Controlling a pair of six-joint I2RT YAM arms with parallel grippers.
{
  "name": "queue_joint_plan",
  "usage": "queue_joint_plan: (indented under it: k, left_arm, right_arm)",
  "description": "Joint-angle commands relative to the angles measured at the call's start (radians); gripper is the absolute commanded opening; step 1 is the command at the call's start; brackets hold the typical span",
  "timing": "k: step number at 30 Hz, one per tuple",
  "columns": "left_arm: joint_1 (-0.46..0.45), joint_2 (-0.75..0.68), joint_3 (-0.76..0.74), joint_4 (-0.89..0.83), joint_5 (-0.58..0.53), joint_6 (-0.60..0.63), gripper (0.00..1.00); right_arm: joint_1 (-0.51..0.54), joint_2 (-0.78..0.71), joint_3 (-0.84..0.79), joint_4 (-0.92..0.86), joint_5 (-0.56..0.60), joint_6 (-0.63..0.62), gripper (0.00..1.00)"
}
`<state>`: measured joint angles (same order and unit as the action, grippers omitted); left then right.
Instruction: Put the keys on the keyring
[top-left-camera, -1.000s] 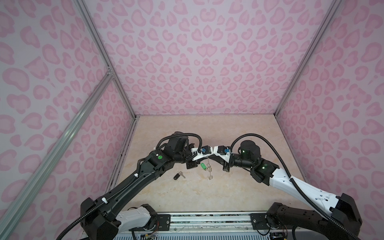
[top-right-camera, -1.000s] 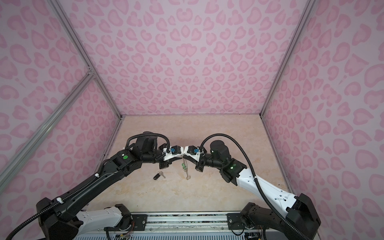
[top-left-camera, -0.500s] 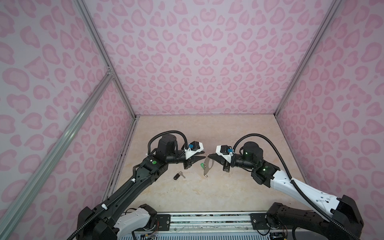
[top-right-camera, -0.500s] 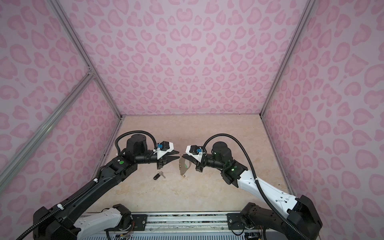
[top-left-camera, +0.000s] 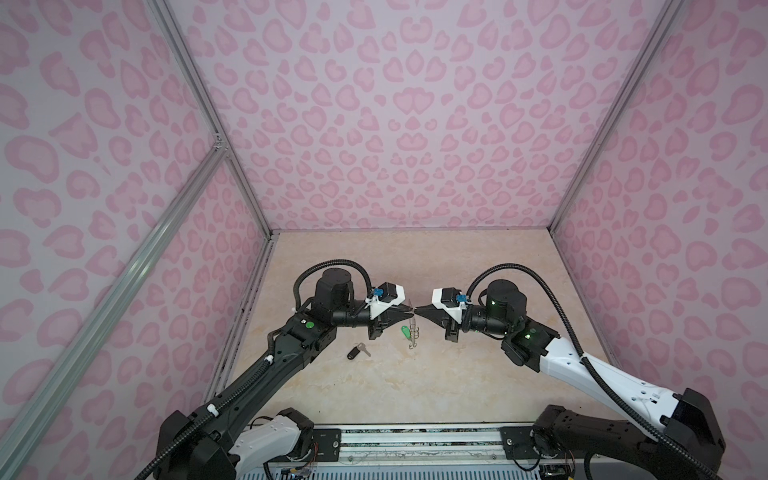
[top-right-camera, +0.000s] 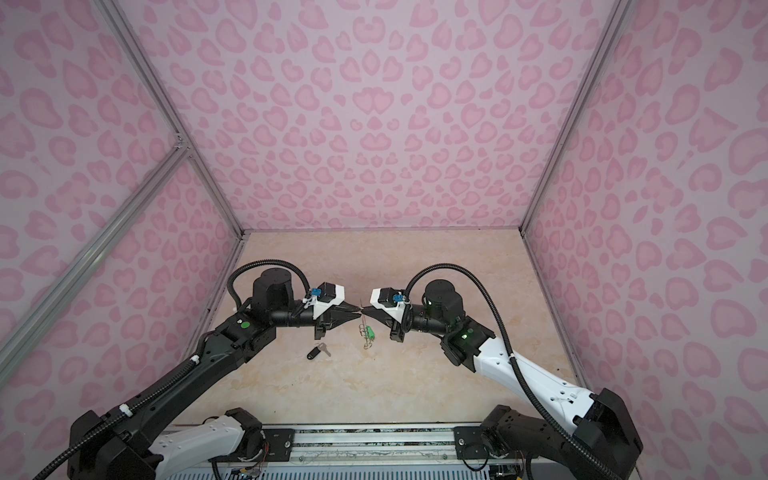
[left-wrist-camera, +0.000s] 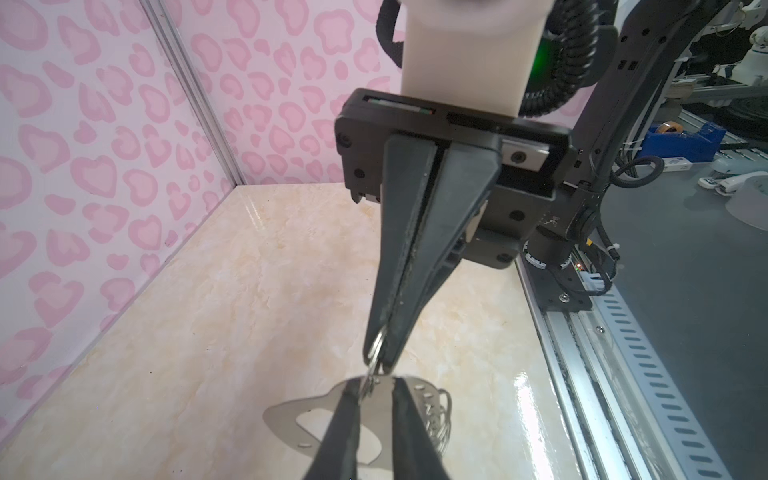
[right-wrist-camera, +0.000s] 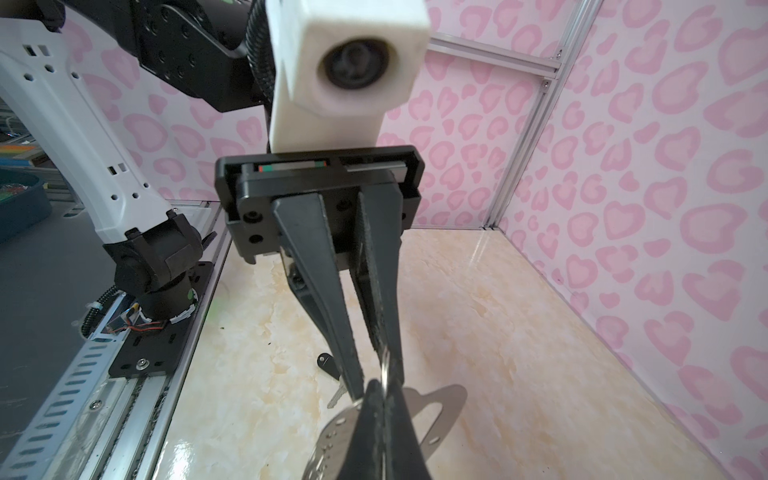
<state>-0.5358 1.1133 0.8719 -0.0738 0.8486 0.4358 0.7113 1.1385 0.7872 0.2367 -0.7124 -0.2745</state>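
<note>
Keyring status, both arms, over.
Right gripper shut on a wire ring of the flat grey metal keyring plate. Left gripper narrowly open beside it. Green-tagged silver key lies on the table below it; black-tagged silver key lies loose. No obstruction seen.

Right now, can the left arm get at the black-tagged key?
Probably yes: the black-tagged key lies uncovered on the table near the left gripper, but that gripper is busy at the keyring the right gripper holds.

The left gripper (top-right-camera: 356, 310) and right gripper (top-right-camera: 367, 309) meet tip to tip above the beige desk (top-right-camera: 415, 374). The keyring (top-right-camera: 364, 328) hangs edge-on beneath them, the green-tagged key (top-right-camera: 371, 333) on the desk below it. The black-tagged key (top-right-camera: 317, 352) lies on the desk nearby.
</note>
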Motion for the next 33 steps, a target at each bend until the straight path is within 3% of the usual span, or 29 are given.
queue_joint_plan:
  k: [1, 10, 17, 23, 26, 33]
  left_arm:
    - [-0.002, -0.002, 0.004, 0.043, 0.046, 0.006, 0.09]
    - [-0.004, -0.009, 0.002, 0.058, 0.039, 0.006, 0.03]
    - [-0.008, -0.007, 0.05, -0.065, -0.076, 0.058, 0.03]
    - [-0.01, -0.001, 0.116, -0.238, -0.198, 0.142, 0.03]
    - [-0.01, 0.001, 0.143, -0.312, -0.245, 0.188, 0.04]
    - [-0.008, -0.03, 0.146, -0.411, -0.339, 0.212, 0.04]
  right_arm:
    - [0.001, 0.01, 0.01, 0.006, -0.03, -0.002, 0.0]
    - [0.002, 0.02, 0.015, -0.029, -0.039, -0.011, 0.0]
    - [0.002, -0.018, 0.012, -0.11, 0.098, -0.057, 0.33]
    - [-0.002, -0.07, 0.011, -0.221, 0.226, -0.107, 0.41]
    - [-0.003, -0.079, 0.0, -0.225, 0.289, -0.034, 0.47]
    - [0.006, -0.049, 0.022, -0.347, 0.42, 0.128, 0.45]
